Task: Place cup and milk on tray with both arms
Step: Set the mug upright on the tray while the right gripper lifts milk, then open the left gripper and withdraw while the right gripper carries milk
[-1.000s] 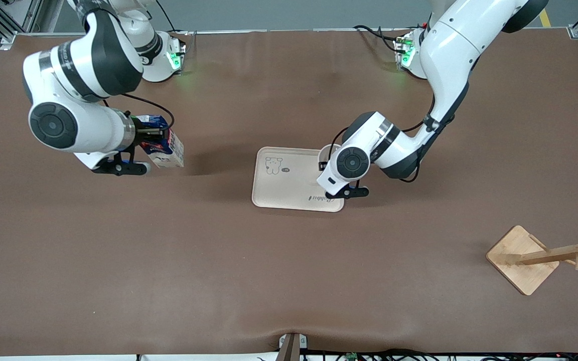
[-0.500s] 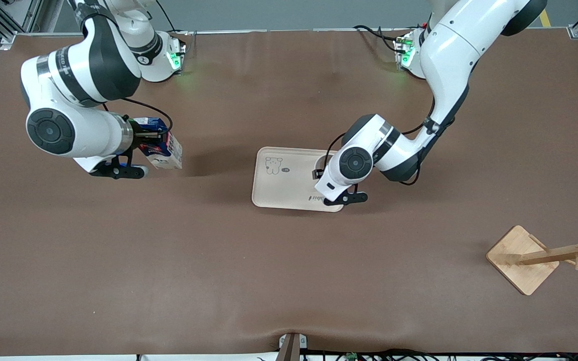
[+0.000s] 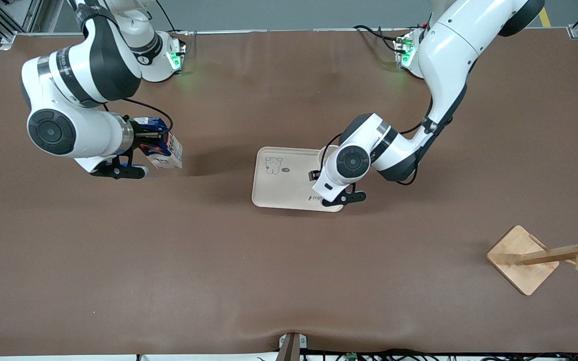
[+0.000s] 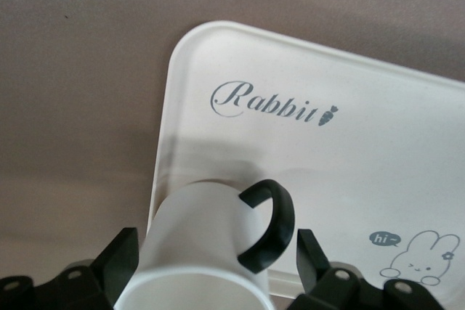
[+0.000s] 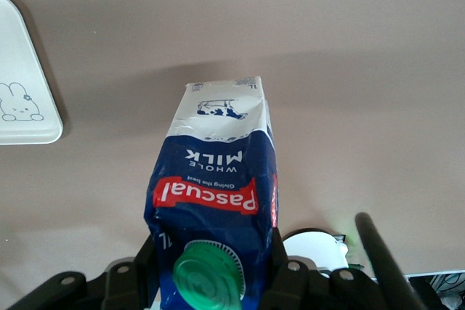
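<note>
Over the tray [image 3: 279, 188], left tool [image 4: 218, 266] clamping the cup [image 4: 207, 241]; right tool [image 5: 211, 270] gripping the milk [image 5: 218, 179].

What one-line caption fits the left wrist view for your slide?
Left gripper holds the cup, black handle up, over the edge of the cream "Rabbit" tray.

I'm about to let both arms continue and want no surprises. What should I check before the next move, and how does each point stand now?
1. Left gripper grips the cup: ok.
2. Cup is over the tray: ok.
3. Cup has touched down on the tray: cannot tell.
4. Right gripper grips the milk: ok.
5. Milk is at the tray: not ok; it is held at the right arm's end of the table.
6. Tray has bare room for the milk: ok.
</note>
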